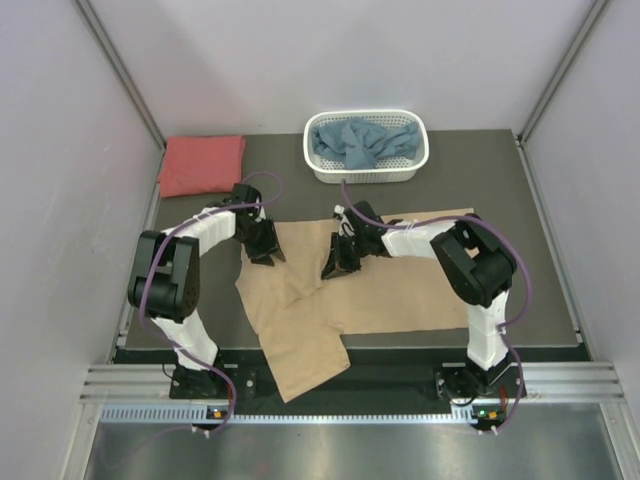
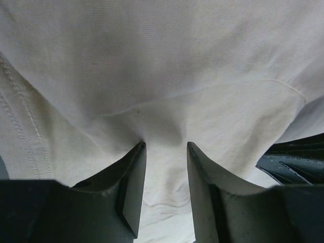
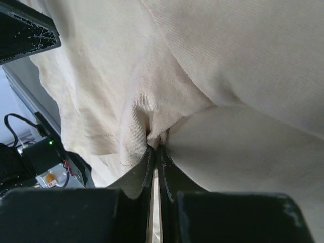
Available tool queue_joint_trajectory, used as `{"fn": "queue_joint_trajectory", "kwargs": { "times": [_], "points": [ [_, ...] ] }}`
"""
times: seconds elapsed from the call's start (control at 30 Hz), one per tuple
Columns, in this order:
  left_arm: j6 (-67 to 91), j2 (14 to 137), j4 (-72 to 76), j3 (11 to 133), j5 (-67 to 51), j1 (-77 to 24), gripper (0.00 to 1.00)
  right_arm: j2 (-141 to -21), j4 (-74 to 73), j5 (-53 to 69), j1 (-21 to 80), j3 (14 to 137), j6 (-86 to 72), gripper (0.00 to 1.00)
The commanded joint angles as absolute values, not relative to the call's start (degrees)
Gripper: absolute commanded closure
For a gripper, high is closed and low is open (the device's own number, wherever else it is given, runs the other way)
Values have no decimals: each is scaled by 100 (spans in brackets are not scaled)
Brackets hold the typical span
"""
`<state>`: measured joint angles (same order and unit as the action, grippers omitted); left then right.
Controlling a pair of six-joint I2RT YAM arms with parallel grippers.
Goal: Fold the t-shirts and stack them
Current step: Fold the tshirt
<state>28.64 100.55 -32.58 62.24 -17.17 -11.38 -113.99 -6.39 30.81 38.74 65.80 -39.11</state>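
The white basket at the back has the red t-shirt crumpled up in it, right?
Not quite. The white basket at the back has the blue t-shirt crumpled up in it. The red t-shirt lies folded on the table, in the far left corner. The top external view shows this.

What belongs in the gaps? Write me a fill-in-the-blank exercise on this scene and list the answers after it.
1. The crumpled t-shirt in the white basket is dusty ____ in colour.
2. The folded coral-red t-shirt lies at the far ____ corner of the table.
3. The right pincer is ____ on a pinch of the tan t-shirt.

Missing words: blue; left; shut.
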Motion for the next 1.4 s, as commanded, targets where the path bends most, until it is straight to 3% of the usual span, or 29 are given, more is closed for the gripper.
{"fn": "queue_joint_trajectory", "kwargs": {
  "times": [0.0, 0.23, 0.53, 0.6, 0.63, 0.7, 0.73, 0.83, 0.97, 1.07, 1.2, 1.37],
  "points": [
    [2900, 10134, -3050, 6196, -1767, -1081, 57, -11005, -1263, 2804, 3973, 6829, -3613, 100],
    [2830, 10222, -3111, 6222, -1688, -1055, 57, -10925, -2715, 2865, 3973, 7401, -3243, 100],
    [2698, 10310, -3199, 6240, -1688, -1011, 57, -11021, -3023, 2680, 3981, 7348, -2997, 99],
    [2628, 10222, -3278, 6310, -1626, -1011, 55, -11056, -3032, 2742, 3973, 7374, -2892, 93],
    [2611, 10161, -3348, 6345, -1609, -1011, 52, -11057, -3076, 2690, 3964, 7409, -2857, 82],
    [2575, 9864, -3655, 6511, -1512, -1011, 50, -10865, -3268, 2436, 3885, 7444, -2638, 74],
    [2558, 9713, -3761, 6565, -1373, -1011, 49, -10750, -3330, 2304, 3841, 7444, -2576, 65],
    [2566, 9037, -4095, 6697, -838, -1011, 46, -10284, -3628, 1777, 3613, 7392, -2242, 53],
    [2628, 8613, -3737, 6636, -405, -923, 46, -9871, -3683, 1319, 2902, 7207, -2083, 52],
    [2724, 9024, -3279, 6776, -658, -765, 46, -9546, -3630, 1292, 1762, 7128, -2109, 52],
    [2926, 10043, -2883, 7502, -1186, -677, 56, -9527, -3612, 1064, 898, 7329, -2013, 51],
    [3445, 11195, -3260, 8173, -1029, -659, 66, -10123, -3788, 477, 361, 8015, -1960, 50]
  ]
}}
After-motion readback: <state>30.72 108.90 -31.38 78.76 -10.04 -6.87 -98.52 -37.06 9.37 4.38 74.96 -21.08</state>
